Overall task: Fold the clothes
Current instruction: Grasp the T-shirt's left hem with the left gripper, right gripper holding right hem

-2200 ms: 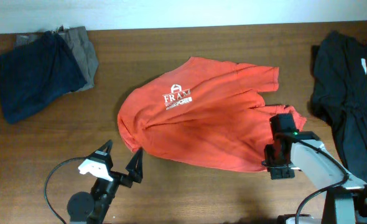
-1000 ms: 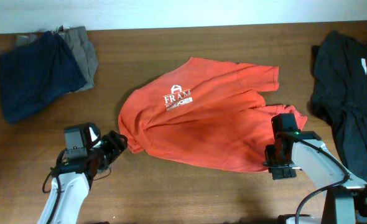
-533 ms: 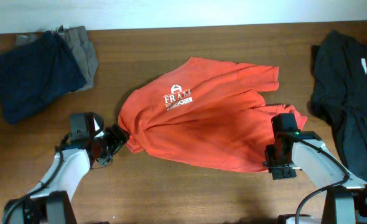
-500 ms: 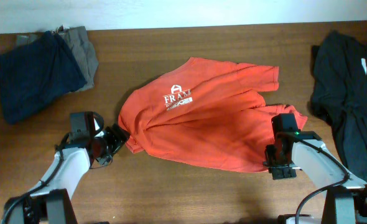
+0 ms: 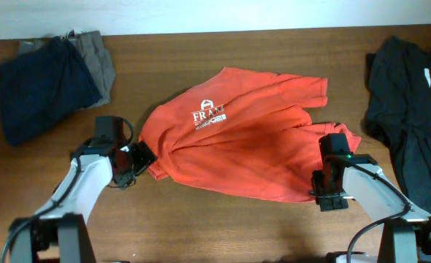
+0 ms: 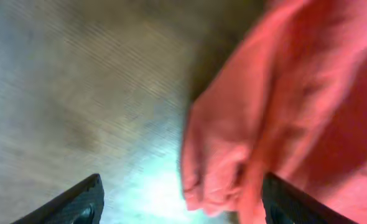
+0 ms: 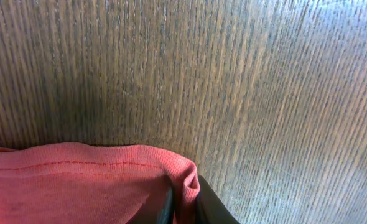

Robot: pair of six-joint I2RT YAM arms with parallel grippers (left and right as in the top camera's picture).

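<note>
From overhead, the orange T-shirt lies rumpled in the middle of the table with an arm at each side, so the corners are probably being grasped for a fold. In the left wrist view, the left gripper has its fingers wide apart astride a bunched edge and likely must close next. In the right wrist view, the right gripper pinches the hem.

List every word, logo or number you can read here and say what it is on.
"FRAM": white print on the T-shirt, seen from overhead, with a small white emblem above it.
Smaller white line under "FRAM": too small to read.
Small white mark on the black garment: too small to read.
Both wrist views: no text.
</note>
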